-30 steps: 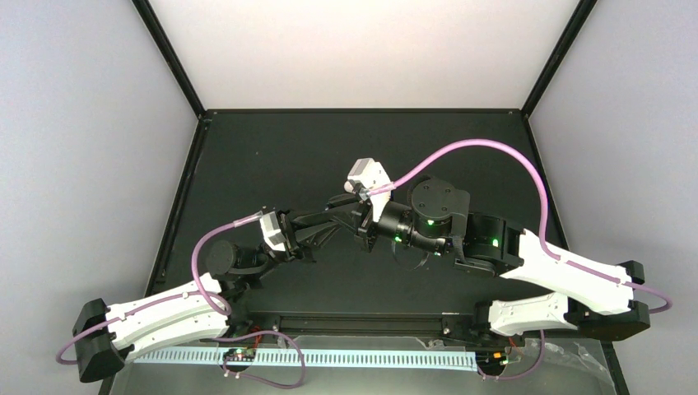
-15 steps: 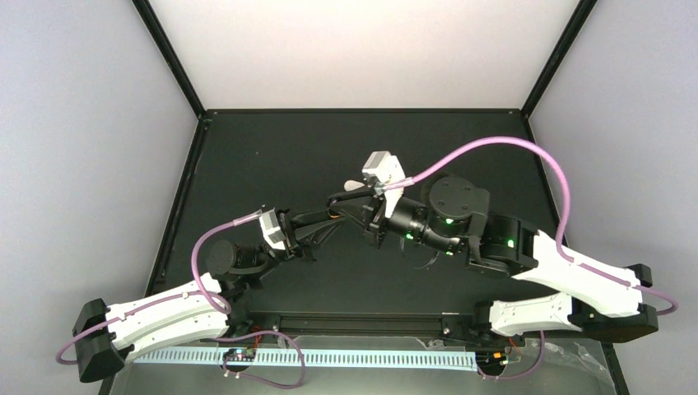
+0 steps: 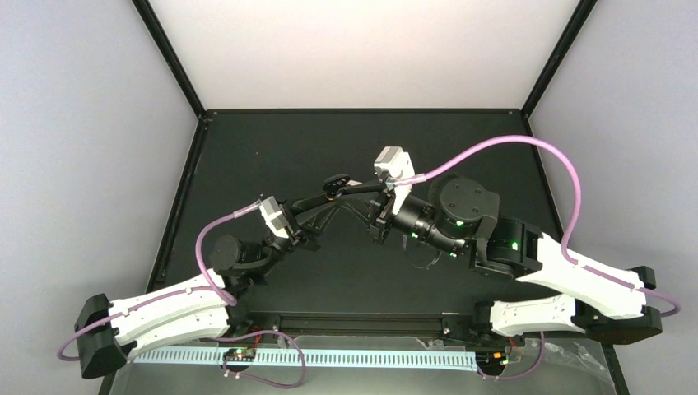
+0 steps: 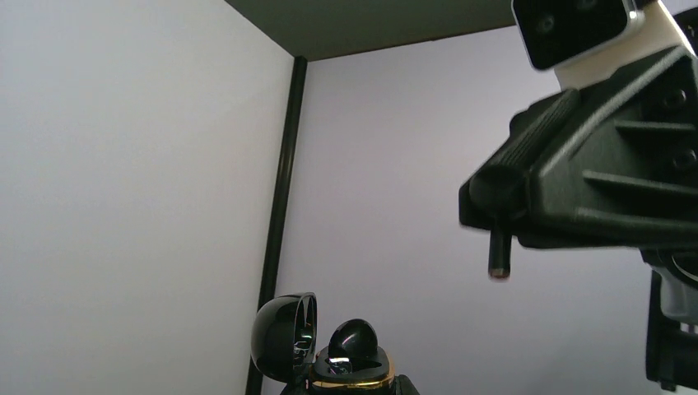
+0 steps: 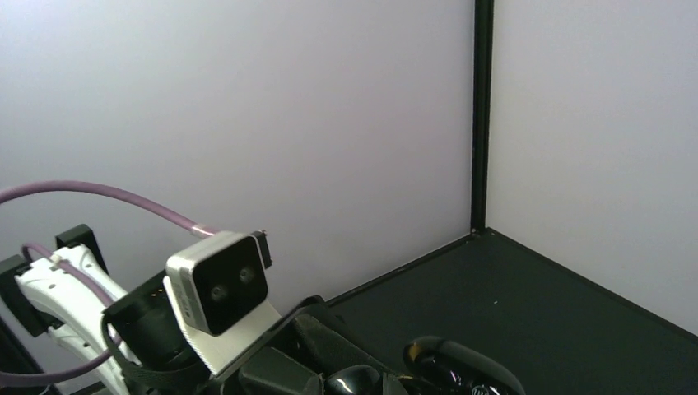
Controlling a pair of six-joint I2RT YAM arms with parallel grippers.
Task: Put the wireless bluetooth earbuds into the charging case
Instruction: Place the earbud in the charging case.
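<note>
The charging case (image 4: pixel 354 368) is glossy black with a gold rim, and my left gripper (image 4: pixel 354 388) is shut on its base. Its lid (image 4: pixel 284 336) stands open to the left. One black earbud (image 4: pixel 354 339) sits in the base. In the top view the case (image 3: pixel 333 184) is a dark round shape held above mid-table. My right gripper (image 4: pixel 527 216) hangs up and to the right of the case, and a dark earbud stem (image 4: pixel 498 257) pokes down from its shut jaws. In the right wrist view a glossy black earbud (image 5: pixel 355 380) shows between that gripper's fingers, beside the case lid (image 5: pixel 463 366).
The black table mat (image 3: pixel 272 156) lies under both arms, inside pale walls with black corner posts (image 5: pixel 480 115). The left wrist camera (image 5: pixel 218 286) sits close in front of the right gripper. Purple cables (image 3: pixel 502 144) arch over the right arm.
The right arm has drawn back to the right. The left gripper has carried the case farther from its base and a little to the right, so the two grippers stay close together.
</note>
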